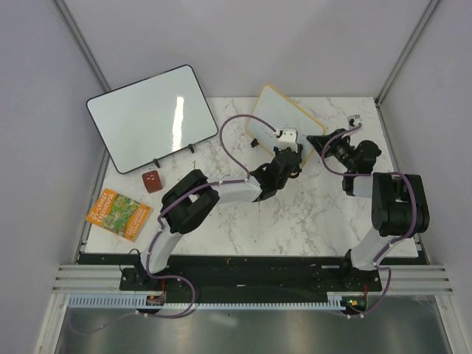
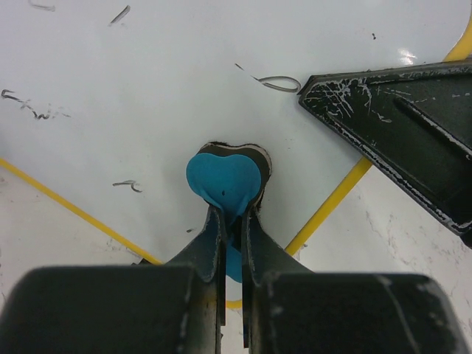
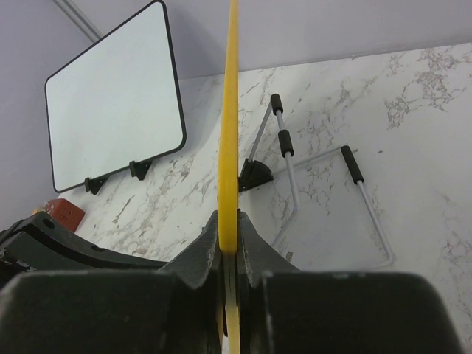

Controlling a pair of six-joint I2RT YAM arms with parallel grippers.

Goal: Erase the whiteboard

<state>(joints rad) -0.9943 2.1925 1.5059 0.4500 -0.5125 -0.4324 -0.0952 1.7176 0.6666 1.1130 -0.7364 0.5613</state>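
The whiteboard (image 1: 279,112), with a yellowish frame, stands tilted at the back middle of the marble table. My left gripper (image 1: 289,141) is shut on a blue eraser (image 2: 223,181), and the eraser's dark pad is pressed flat against the board's white face (image 2: 169,81). Faint dark pen strokes (image 2: 277,83) remain on that face, more of them at the left (image 2: 28,108). My right gripper (image 3: 230,225) is shut on the board's yellow edge (image 3: 232,110) from the right side. Its black finger (image 2: 398,125) shows in the left wrist view.
A larger black-framed whiteboard (image 1: 151,118) leans on feet at the back left. A small red-brown block (image 1: 152,181) and a colourful booklet (image 1: 118,214) lie at the left. A wire stand (image 3: 310,177) lies on the marble behind the held board. Walls close in on both sides.
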